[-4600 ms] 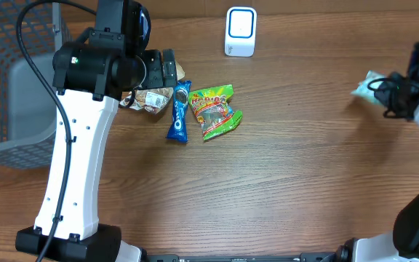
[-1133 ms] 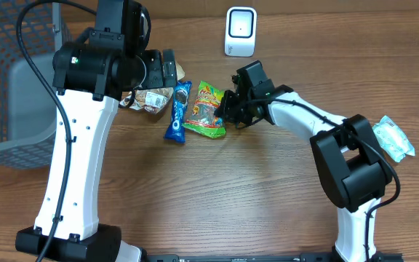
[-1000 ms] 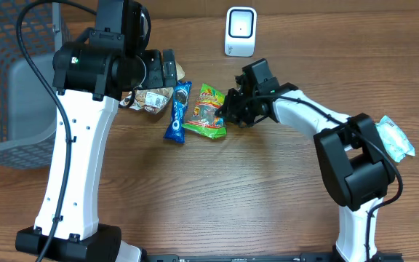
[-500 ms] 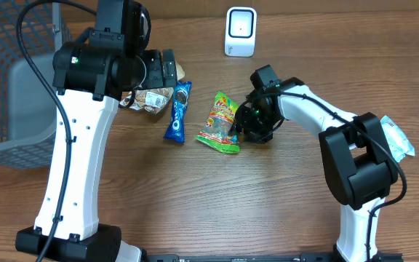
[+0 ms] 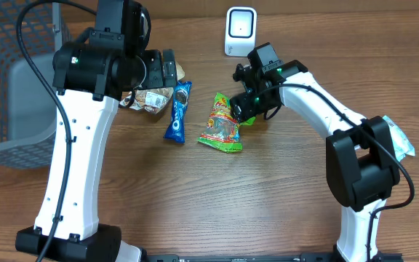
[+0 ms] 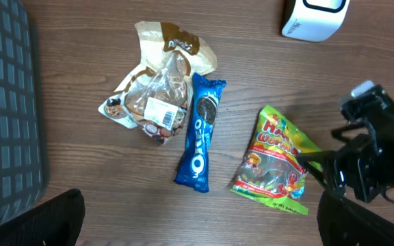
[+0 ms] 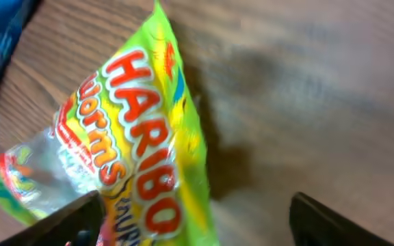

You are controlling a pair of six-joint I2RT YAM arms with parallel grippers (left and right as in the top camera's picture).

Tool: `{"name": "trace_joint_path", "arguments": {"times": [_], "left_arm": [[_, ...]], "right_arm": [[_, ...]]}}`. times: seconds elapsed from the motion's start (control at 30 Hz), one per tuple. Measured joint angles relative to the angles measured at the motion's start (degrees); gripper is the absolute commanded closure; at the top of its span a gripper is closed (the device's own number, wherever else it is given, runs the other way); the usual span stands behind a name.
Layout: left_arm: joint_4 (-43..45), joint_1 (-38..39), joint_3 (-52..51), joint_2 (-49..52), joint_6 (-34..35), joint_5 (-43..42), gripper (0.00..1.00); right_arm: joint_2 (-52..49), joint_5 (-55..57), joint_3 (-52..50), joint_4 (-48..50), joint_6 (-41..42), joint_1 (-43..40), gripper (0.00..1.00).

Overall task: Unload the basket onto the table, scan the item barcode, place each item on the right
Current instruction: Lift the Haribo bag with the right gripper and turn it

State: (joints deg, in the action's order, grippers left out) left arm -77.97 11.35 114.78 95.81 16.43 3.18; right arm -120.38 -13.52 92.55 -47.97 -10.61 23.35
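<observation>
Now the right claw (image 5: 241, 110) hovers beside the gummy bag (image 5: 222, 129), jaws apart — grip one edge squarely, barcode outward.

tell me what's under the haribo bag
The wooden table shows around the Haribo bag, which lies face up on it. The bag's underside, and anything printed or lying beneath it, is covered and cannot be seen.

A brown wood-grain worktop (image 5: 268, 196) is seen filling every view — its grain is laid left to right as seen from overhead, and it is evenly lit, with only soft shadows cast. At its left edge a grey plastic basket (image 5: 6, 44) is set.
</observation>
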Motion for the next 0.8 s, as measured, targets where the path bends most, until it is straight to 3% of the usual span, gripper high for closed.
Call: {"name": "trace_joint_path", "arguments": {"times": [0.17,0.67,0.73,0.8], "left_arm": [[0.02,0.0,0.0,0.0,0.0,0.0,0.0],[0.0,0.0,0.0,0.0,0.0,0.0,0.0],[0.0,0.0,0.0,0.0,0.0,0.02,0.0],[0.0,0.0,0.0,0.0,0.0,0.02,0.0]], "right_arm": [[0.0,0.02,0.04,4.72,-7.06,0.31,0.0],[-3.74,-3.67,-1.73,2.67,-10.34,4.48,0.01],[-4.59,-4.15,-1.68,2.97,-10.43,4.42,0.08],[-4.76,-4.57,-1.68,3.15,-10.6,4.42,0.26]]}}
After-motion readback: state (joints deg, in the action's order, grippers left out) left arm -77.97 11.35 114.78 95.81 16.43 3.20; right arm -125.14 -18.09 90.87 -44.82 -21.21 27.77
